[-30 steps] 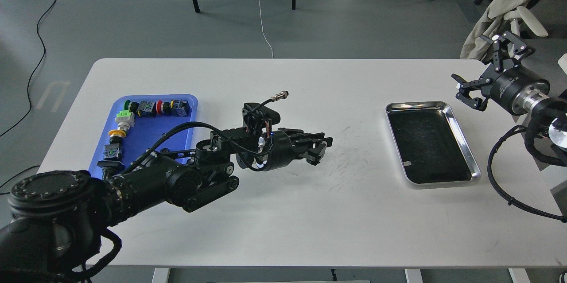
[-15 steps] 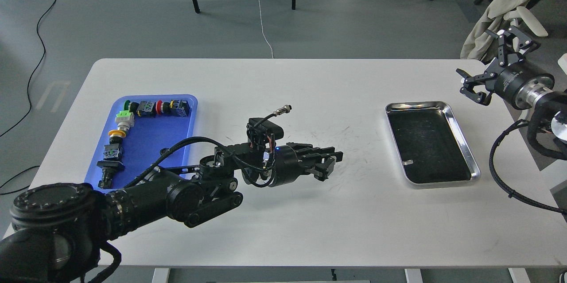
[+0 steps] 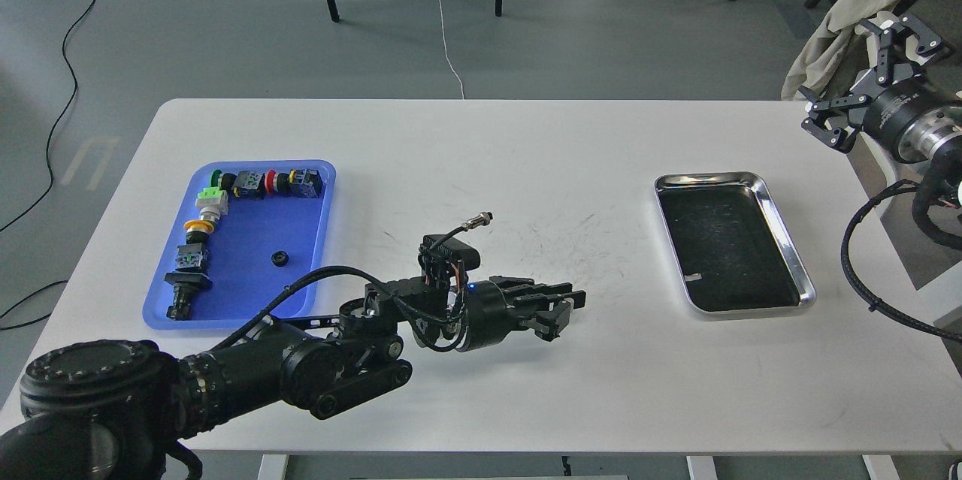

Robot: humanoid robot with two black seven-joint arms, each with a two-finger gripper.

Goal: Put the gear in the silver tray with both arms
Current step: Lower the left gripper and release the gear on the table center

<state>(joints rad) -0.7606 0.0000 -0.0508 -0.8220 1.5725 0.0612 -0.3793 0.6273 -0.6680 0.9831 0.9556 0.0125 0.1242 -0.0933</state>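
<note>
The left hand [image 3: 560, 307] hovers mid-worktop [image 3: 481, 149], fingers seemingly pressed together; whether it pinches anything is unclear. The right hand [image 3: 864, 82] gapes beyond the silver tray [image 3: 785, 240], which sits right.

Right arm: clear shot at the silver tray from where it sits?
Probably yes. The right gripper hangs open past the table's far right corner, and nothing stands between it and the silver tray, whose dark inside looks bare.

Right arm [image 3: 928, 164] runs off the picture's right edge.
</note>
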